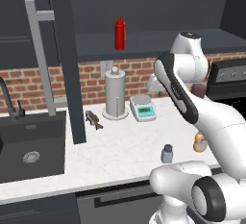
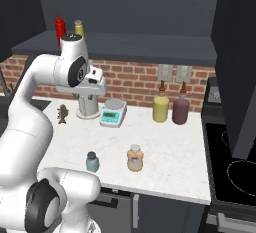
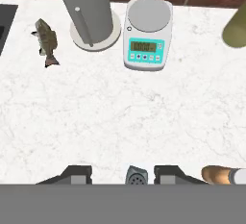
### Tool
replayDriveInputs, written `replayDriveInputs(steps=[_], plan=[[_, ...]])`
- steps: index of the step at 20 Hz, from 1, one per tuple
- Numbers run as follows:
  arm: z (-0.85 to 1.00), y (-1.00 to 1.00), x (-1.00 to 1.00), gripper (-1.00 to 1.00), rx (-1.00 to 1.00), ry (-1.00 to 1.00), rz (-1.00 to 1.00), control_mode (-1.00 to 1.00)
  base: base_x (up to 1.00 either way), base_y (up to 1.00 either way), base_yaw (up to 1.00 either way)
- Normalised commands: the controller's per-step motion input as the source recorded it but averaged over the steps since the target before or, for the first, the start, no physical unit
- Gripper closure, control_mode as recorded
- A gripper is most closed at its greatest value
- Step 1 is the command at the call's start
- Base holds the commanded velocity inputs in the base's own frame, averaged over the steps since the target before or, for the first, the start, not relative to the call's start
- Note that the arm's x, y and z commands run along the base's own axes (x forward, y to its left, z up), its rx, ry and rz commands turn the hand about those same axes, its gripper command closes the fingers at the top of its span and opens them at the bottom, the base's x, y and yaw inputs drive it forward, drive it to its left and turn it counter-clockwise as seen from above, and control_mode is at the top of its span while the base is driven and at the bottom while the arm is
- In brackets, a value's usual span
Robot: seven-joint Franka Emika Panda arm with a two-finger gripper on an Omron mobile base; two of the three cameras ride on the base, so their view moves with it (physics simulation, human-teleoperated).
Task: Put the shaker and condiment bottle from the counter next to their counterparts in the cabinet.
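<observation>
Left base view: the shaker [image 1: 167,154] is standing on the counter [image 1: 120,146] in front of the scale [image 1: 143,107], awaiting pickup.

Right base view: the condiment bottle [image 2: 134,157] is sitting just right of the shaker [image 2: 92,161], forward of the scale [image 2: 112,113].

Hand view: the gripper [image 3: 122,175], jaws spread and empty, is hovering above the shaker [image 3: 137,176], nearer than the scale [image 3: 146,34], seemingly lining up a grasp.

Pretty clearly a home kitchen: black sink [image 1: 31,146] at 9 o'clock, marbled tabletop [image 1: 125,146], brick backsplash [image 2: 135,79], stove [image 2: 232,169] at 3 o'clock, kitchen scale [image 3: 146,33].
</observation>
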Motion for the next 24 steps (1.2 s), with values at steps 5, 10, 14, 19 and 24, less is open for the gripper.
replayDriveInputs(steps=[5,10,14,19,24], plan=[[-0.01,0.0,-0.12,-1.0,-0.01,-0.02,-0.02,-1.0,0.0,0.0,0.0],[-0.37,0.0,-0.19,-1.0,-0.14,-0.08,-0.19,-1.0,0.0,0.0,0.0],[-0.27,0.0,-0.01,-1.0,-0.08,-0.15,-0.21,-1.0,0.0,0.0,0.0],[-0.49,0.0,0.05,-1.0,-0.05,-0.08,-0.07,-1.0,0.0,0.0,0.0],[-0.29,0.02,0.05,-1.0,-0.01,-0.12,-0.12,-1.0,0.0,0.0,0.0]])
